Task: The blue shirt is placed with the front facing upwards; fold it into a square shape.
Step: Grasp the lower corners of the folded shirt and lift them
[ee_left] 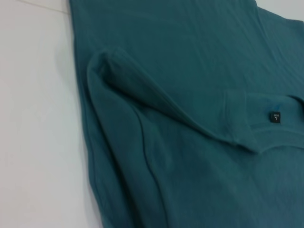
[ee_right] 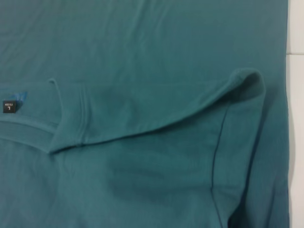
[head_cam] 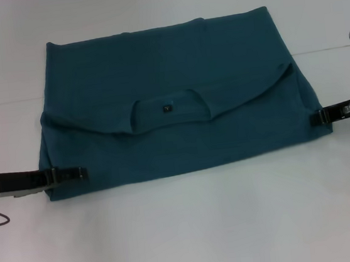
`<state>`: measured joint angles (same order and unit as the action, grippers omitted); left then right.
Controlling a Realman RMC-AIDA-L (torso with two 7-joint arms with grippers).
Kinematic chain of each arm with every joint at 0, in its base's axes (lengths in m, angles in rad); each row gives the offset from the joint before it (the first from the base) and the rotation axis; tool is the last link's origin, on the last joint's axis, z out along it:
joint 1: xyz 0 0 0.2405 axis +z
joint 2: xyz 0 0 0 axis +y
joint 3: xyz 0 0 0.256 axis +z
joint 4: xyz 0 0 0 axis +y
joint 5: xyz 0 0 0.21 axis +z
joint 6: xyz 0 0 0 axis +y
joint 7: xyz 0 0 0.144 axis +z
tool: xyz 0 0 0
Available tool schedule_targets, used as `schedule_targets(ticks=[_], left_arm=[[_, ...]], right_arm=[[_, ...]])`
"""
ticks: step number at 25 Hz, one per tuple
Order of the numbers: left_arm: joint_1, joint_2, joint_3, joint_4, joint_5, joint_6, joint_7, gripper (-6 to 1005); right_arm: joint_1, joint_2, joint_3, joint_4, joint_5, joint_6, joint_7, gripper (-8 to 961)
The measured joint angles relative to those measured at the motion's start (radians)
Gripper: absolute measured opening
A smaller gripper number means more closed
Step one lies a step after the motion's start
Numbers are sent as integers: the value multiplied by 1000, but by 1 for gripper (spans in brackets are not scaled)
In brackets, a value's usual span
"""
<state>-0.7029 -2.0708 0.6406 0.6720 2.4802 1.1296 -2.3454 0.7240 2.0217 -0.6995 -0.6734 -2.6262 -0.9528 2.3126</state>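
At eight o'clock, the left gripper (head_cam: 79, 174) is open at the blue shirt's (head_cam: 167, 62) near left corner. The shirt lies folded mid-table (head_cam: 186, 231), neck label (head_cam: 167, 108) centred. At three o'clock, the right gripper (head_cam: 316, 118) pinches its right edge.

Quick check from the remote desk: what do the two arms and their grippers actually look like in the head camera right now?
The left gripper is slim, flat and black with a metallic band; behind it sits a rounded white wrist housing with a thin dark cable looping beneath. The right gripper is also black and slender, with a pale, glossy section farther back. A rounded silver-grey part shows at the frame edge above it. Both sit at the blue shirt edges.
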Motion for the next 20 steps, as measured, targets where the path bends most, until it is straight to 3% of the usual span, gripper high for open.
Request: schedule_targets(ticks=[13, 20], left_arm=[[3, -2, 1, -4, 2, 11, 0, 887], [-3, -2, 3, -15, 4, 7, 0, 686]], right_arm=[[0, 0, 0, 0, 0, 1, -1, 27], [0, 0, 0, 0, 0, 0, -1, 27]])
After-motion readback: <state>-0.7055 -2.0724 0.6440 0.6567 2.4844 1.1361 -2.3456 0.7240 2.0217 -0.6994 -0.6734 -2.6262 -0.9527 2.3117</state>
